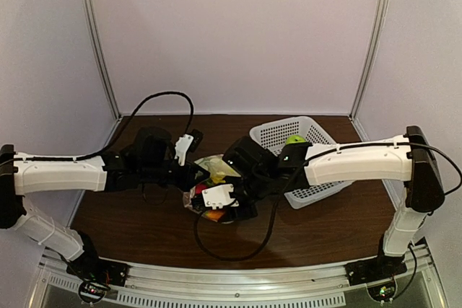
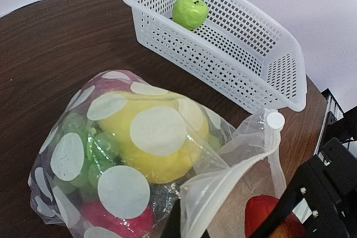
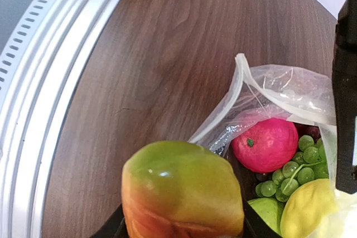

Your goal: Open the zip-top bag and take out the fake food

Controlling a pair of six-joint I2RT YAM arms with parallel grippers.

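Note:
The zip-top bag (image 2: 139,137) lies open on the brown table, clear with white dots. It holds a yellow lemon (image 2: 162,149), green grapes (image 3: 298,171), a pink-red fruit (image 3: 265,144) and a green piece (image 3: 268,210). My left gripper (image 2: 177,224) is shut on the bag's rim by the zip strip (image 2: 234,171), and only a dark sliver of a finger shows. Just outside the bag's mouth, my right gripper (image 3: 181,229) is shut on a green-and-orange fake fruit (image 3: 184,193). From above, both grippers meet at the bag (image 1: 209,167) at mid-table.
A white perforated basket (image 2: 262,54) stands on the right side of the table with a green apple (image 2: 190,11) in it. The table's metal front rail (image 3: 50,82) runs close to the right gripper. A black cable (image 1: 238,250) loops over the near table.

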